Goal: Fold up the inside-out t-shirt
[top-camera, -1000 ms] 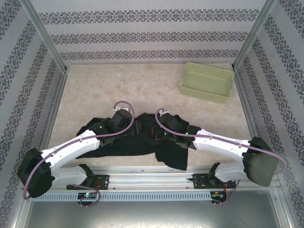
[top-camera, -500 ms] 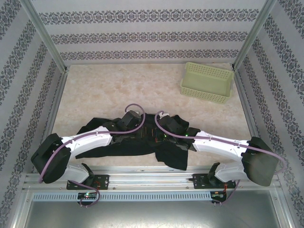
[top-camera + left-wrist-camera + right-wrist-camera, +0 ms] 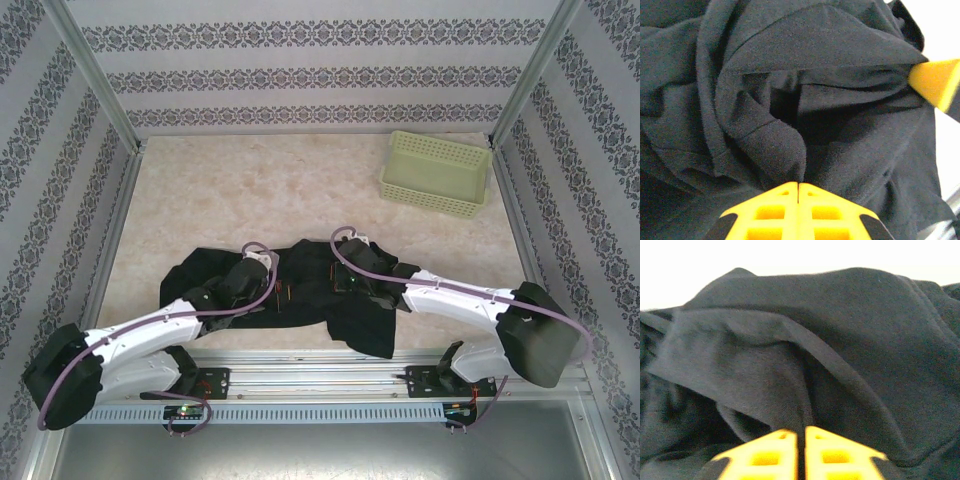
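Note:
The inside-out t-shirt (image 3: 195, 272) is black and lies crumpled across the near middle of the table. Both grippers are just above it, side by side. My left gripper (image 3: 268, 285) hovers over the shirt's middle; in the left wrist view its yellow jaws (image 3: 798, 184) are pressed together, with a raised fold of fabric (image 3: 775, 145) below the tips. My right gripper (image 3: 338, 282) is just to the right. Its jaws (image 3: 801, 430) stand a hair apart with a ridge of cloth (image 3: 790, 390) below them. One right finger (image 3: 935, 82) shows in the left wrist view.
A pale green perforated basket (image 3: 436, 174) stands at the back right by the wall. Patterned walls enclose the marble-look table (image 3: 250, 190) on three sides. A metal rail (image 3: 320, 365) with the arm bases runs along the near edge, and the shirt's hem hangs close to it.
The left arm reached in toward the shirt's middle, then drew back a little to the left and lower. The right wrist shifted slightly toward the far side. The shirt barely changed shape.

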